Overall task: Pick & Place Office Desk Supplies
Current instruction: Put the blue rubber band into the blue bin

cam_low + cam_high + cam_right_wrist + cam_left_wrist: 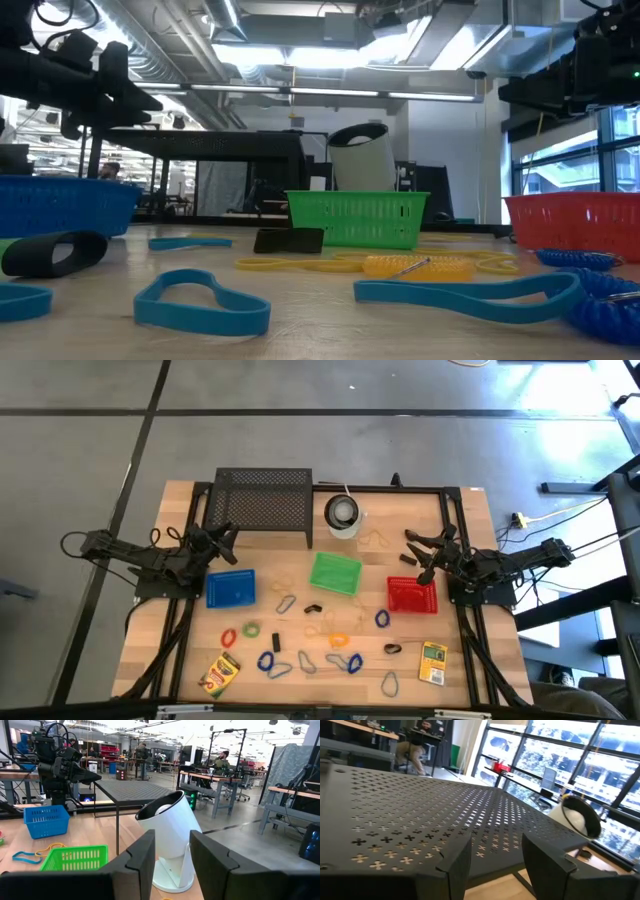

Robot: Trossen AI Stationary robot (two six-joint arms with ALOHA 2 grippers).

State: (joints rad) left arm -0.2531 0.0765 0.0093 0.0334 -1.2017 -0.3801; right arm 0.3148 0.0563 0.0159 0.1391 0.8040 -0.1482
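Small loops and clips in blue (273, 663), green (251, 629), orange (228, 636), yellow (337, 640) and grey (287, 603), along with black clips (313, 607), lie loose on the near half of the wooden table. Two yellow-green crayon boxes lie flat near the front edge, one left (219, 675) and one right (432, 662). My left gripper (223, 540) (495, 855) is open and hovers beside the black mesh rack (420, 815), above the blue basket's far edge. My right gripper (413, 554) (172, 852) is open, raised over the red basket's far side and facing the white cup-like container (167, 840).
The blue basket (230, 588), green basket (335, 573) and red basket (412, 595) stand in a row across mid-table. The black mesh rack (262, 502) and the tilted white container (343, 515) stand at the far edge. Bare wood lies between the baskets and the loose items.
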